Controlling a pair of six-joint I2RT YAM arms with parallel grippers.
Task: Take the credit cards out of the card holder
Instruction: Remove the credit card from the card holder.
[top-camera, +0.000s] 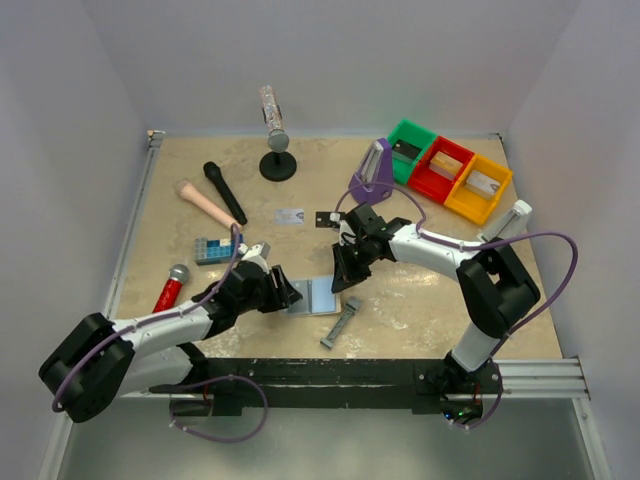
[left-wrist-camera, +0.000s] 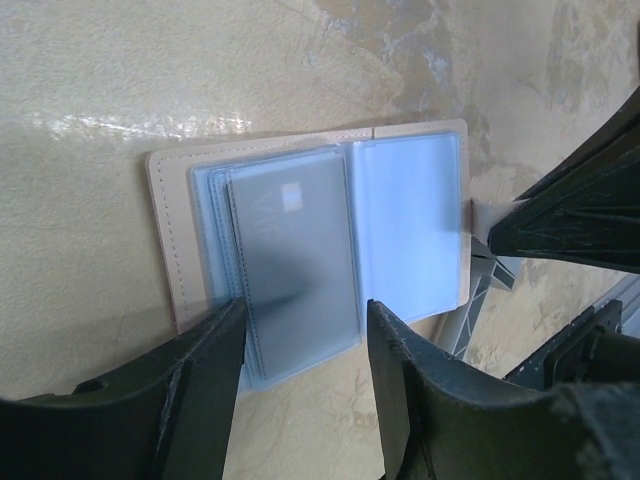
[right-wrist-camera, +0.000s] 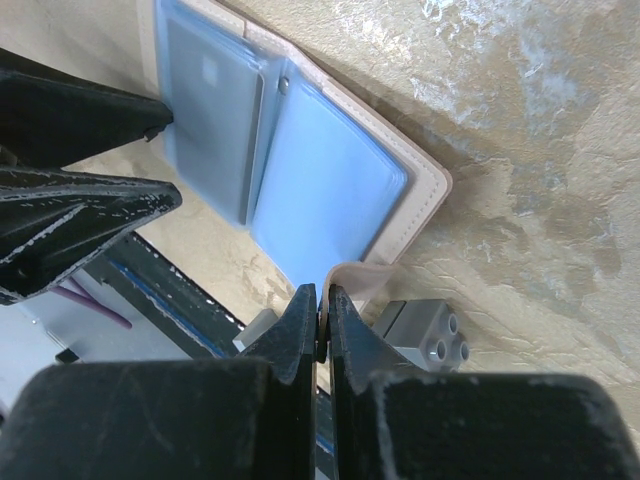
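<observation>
The holder (left-wrist-camera: 410, 210) is lying open and flat on the table (top-camera: 420, 300), right between my two grippers, with its blue sleeves face up. There's a grey card (left-wrist-camera: 295, 250) tucked in the sleeve stack on the half nearest the left gripper (left-wrist-camera: 305, 315). The left jaws are about half open, one finger on either side of that stack's near edge, and I can't tell if they touch it. The right gripper (right-wrist-camera: 320, 295) has its jaws pinched together on the holder's tan tab (right-wrist-camera: 350, 272), which sticks out of the other half.

A grey studded bar (right-wrist-camera: 430, 338) sits just beside the right fingertips, close to the tab. Out past both sets of jaws, a silver card (top-camera: 289, 215) and a small black card (top-camera: 323, 217) lie loose on the table, near each other. A blue brick (top-camera: 213, 250) is just off the left wrist.

Well beyond the right jaws are green (top-camera: 410, 133), red (top-camera: 450, 148) and yellow (top-camera: 495, 170) bins. Each has a small piece inside, too tiny for me to identify.
</observation>
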